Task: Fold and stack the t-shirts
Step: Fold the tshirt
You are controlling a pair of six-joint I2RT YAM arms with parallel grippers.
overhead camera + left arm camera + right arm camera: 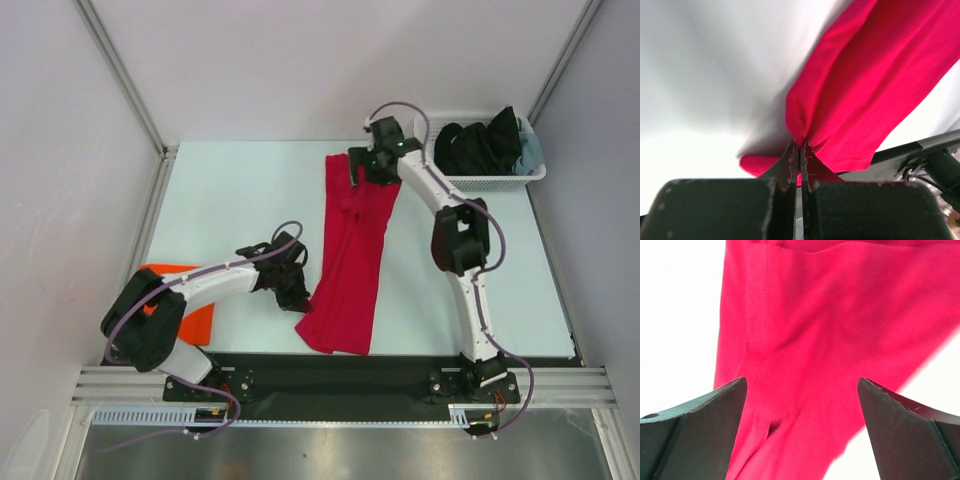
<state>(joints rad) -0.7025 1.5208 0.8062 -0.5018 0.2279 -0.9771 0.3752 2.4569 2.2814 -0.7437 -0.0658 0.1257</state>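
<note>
Top external view: two t-shirts, two arms, and one basket on one pale table [230, 200].

The red t-shirt [350, 260] lies folded lengthwise into a long strip down the middle of the table. It runs from near the far edge to the black strip [400, 365] along the near edge, leaning slightly left at its near end. The orange t-shirt [198, 325] lies flat at the near left corner, partly hidden under the left arm and well apart from the red one.

The white basket [480, 183] sits in the far right corner, holding a heap of dark clothes [480, 145].

The left gripper [297, 295] is at the near left edge of the red t-shirt [865, 90]. In the left wrist view its fingertips [800, 147] are pressed together, clamped on a bunched bit of that edge.

The right gripper [362, 170] is over the far end of the strip. In the right wrist view its two fingers [700, 415] stand wide apart, with red cloth [820, 340] filling the gap between them. Whether they touch the cloth I cannot tell.

Bare table stretches from the strip's left edge to the far left corner. A narrower bare band lies between the strip and the right edge, with the right arm crossing above it.
</note>
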